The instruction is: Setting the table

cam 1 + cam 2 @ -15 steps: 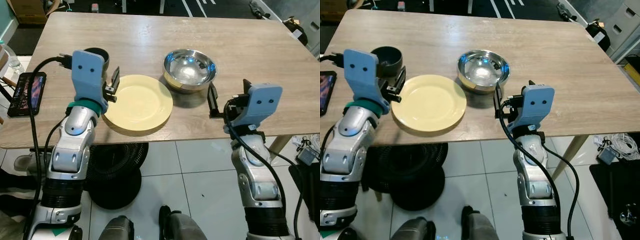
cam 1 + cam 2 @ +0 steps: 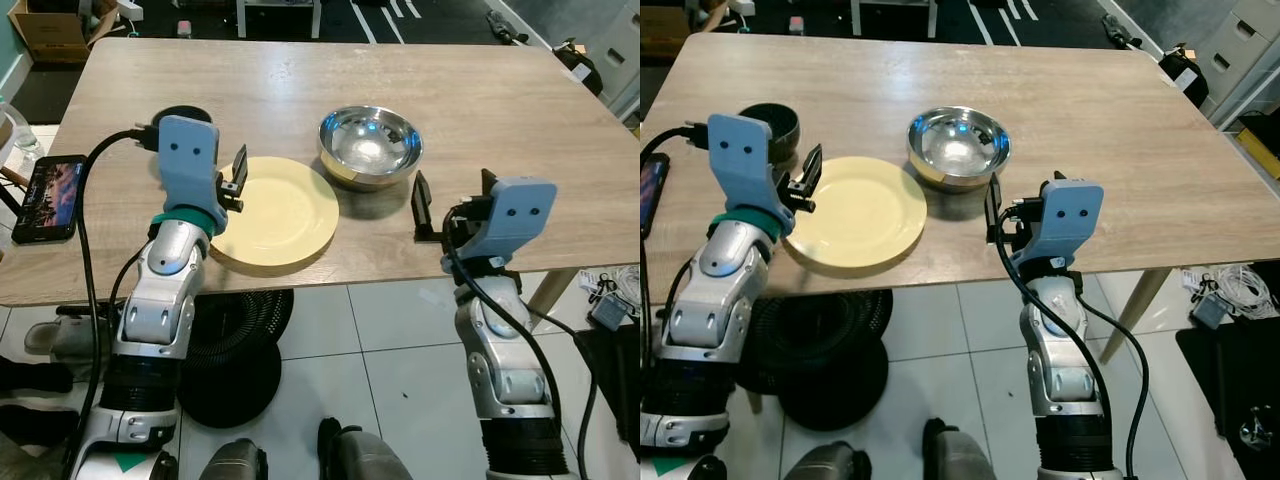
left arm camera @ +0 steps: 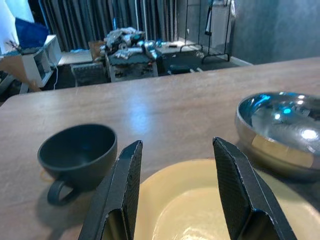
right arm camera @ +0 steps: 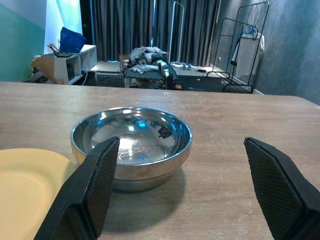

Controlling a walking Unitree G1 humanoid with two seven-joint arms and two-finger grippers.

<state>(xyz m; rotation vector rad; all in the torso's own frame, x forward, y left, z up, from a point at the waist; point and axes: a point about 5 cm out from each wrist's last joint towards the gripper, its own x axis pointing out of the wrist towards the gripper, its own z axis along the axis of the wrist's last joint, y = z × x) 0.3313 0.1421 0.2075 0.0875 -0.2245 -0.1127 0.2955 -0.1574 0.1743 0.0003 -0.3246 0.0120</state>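
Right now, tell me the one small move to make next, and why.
Probably ease the right end effector forward toward the steel bowl. Its fingers are open and aimed at the bowl, which sits a little ahead on the table, untouched. The left end effector hovers open at the yellow plate's edge.

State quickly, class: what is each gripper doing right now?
Left gripper: open, holding nothing, above the near left edge of the yellow plate.
Right gripper: open, holding nothing, facing the steel bowl.

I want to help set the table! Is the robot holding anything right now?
No, nothing. The left gripper hangs open over the plate's rim; the right gripper is open beside the bowl.
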